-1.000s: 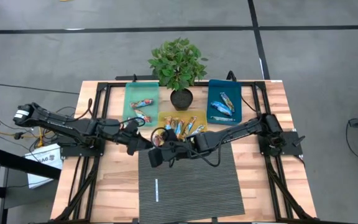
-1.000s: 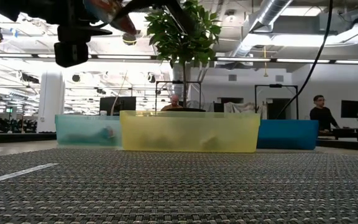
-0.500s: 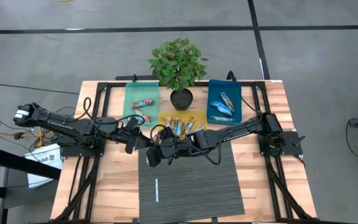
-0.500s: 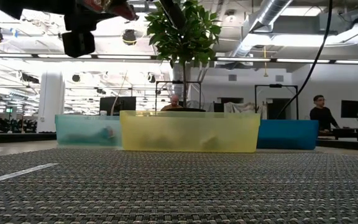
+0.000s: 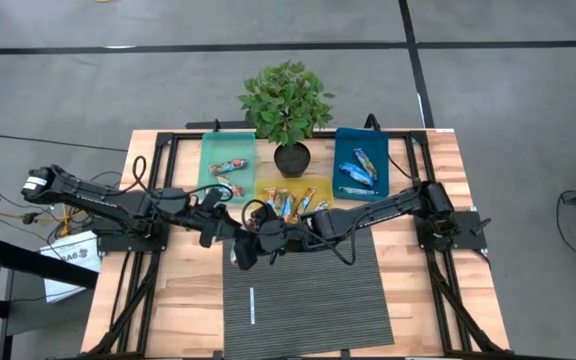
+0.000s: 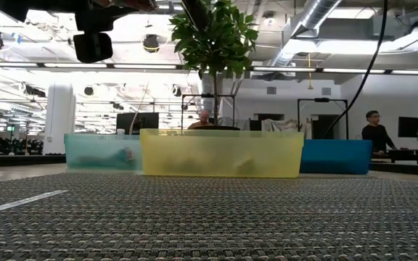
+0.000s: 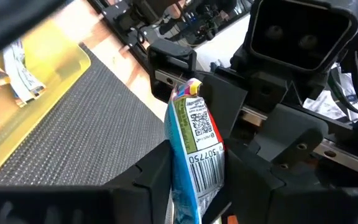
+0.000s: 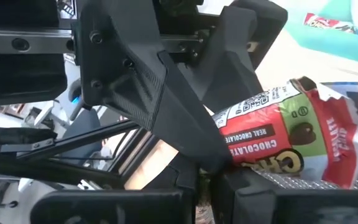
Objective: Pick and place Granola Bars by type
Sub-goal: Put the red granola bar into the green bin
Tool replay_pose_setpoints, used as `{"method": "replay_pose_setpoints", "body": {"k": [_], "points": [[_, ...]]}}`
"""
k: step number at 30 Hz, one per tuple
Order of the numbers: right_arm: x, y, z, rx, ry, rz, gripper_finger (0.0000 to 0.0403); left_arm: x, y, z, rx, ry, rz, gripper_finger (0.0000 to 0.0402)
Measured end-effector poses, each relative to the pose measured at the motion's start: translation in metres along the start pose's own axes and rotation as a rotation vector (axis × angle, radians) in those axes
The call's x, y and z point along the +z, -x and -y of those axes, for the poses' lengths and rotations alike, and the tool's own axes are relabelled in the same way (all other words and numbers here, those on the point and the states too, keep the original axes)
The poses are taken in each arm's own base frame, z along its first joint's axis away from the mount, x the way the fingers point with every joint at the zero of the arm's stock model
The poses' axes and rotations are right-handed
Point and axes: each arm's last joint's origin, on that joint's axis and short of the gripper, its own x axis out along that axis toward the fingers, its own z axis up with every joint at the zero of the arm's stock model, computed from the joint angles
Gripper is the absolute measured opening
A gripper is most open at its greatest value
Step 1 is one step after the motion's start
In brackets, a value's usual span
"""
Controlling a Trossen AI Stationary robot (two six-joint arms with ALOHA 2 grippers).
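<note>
Both grippers meet above the mat's (image 5: pixel 308 300) 11 o'clock corner, just in front of the yellow bin (image 5: pixel 265 190). Left gripper (image 7: pixel 194 186) clamps a granola bar (image 7: pixel 194 140), blue-green wrapper with barcode, standing upright between its fingers. Right gripper (image 8: pixel 207 177) is closed on a red-green chocolate bar (image 8: pixel 284 140); possibly the same bar, hard to tell. Other bars lie in the green bin (image 5: pixel 226 158) at 11 o'clock, yellow bin centre, blue bin (image 5: pixel 360 160) at 1 o'clock. Potted plant (image 5: pixel 286 100) at 12.
</note>
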Motion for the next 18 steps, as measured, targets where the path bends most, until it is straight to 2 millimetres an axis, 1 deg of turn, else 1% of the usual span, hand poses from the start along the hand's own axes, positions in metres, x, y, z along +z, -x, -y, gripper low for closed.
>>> {"method": "replay_pose_setpoints", "body": {"k": [10,15,18], "points": [[0.0003,-0.0004,0.0004,-0.001,-0.001,0.001,0.001,0.0001,-0.0001,-0.0007,0.018,-0.021,0.01,0.0067],[0.0002,-0.0008,0.0019,-0.002,-0.042,-0.024,0.0012,-0.0003,-0.0003,-0.0012,0.023,-0.032,0.007,0.0064],[-0.0005,-0.0016,0.0049,-0.011,-0.053,-0.061,0.0032,-0.001,-0.0006,-0.0029,0.041,-0.04,0.003,0.0064]]}}
